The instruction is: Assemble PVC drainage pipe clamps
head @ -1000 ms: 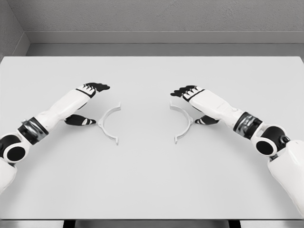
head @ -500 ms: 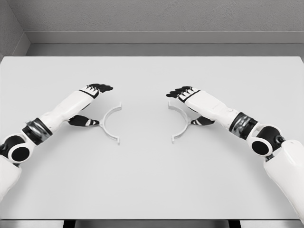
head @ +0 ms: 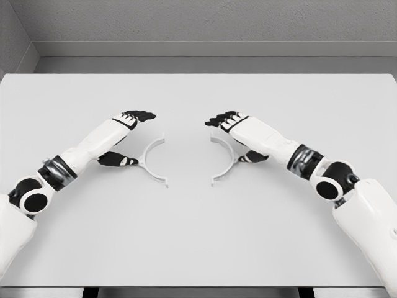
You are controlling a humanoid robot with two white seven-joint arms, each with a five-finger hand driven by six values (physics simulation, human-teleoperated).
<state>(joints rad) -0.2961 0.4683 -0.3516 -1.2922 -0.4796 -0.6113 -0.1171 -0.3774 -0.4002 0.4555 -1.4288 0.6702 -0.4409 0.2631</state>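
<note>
Two white half-ring pipe clamp pieces lie on the white table (head: 198, 236), their open sides facing each other across a small gap. My left hand (head: 143, 139) is open and pushes the left clamp half (head: 153, 177), thumb against the arc's back and fingers stretched out beyond its upper end. In mirror image, my right hand (head: 224, 140) pushes the right clamp half (head: 222, 176). Between the facing ends of the two halves is a gap of roughly a hand's width.
The table's far edge meets a grey wall (head: 198, 25) at the back. Both forearms lie low over the table, the left arm (head: 68, 164) from the lower left and the right arm (head: 310, 167) from the lower right.
Both hands have slid inward toward the table's middle, and each clamp half has moved with its hand. The gap between the two halves has narrowed.
</note>
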